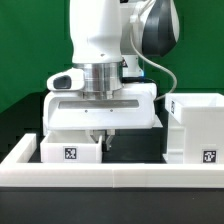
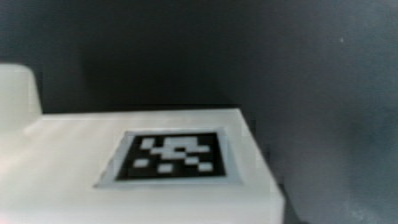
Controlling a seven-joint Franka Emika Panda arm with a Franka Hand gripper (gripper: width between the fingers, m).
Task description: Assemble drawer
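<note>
Near the front edge of the black table (image 1: 135, 150), just behind the border rail (image 1: 110, 176), a low tray (image 1: 70, 152) of the drawer lies just below the gripper (image 1: 103, 136), toward the exterior view's left of it. The jaws are nearly closed. At the exterior view's right end of that edge stands the tall case (image 1: 195, 125), cut off by the frame with its inside hidden, and the wrist view shows only a blurred white face with one tag (image 2: 175, 157).
</note>
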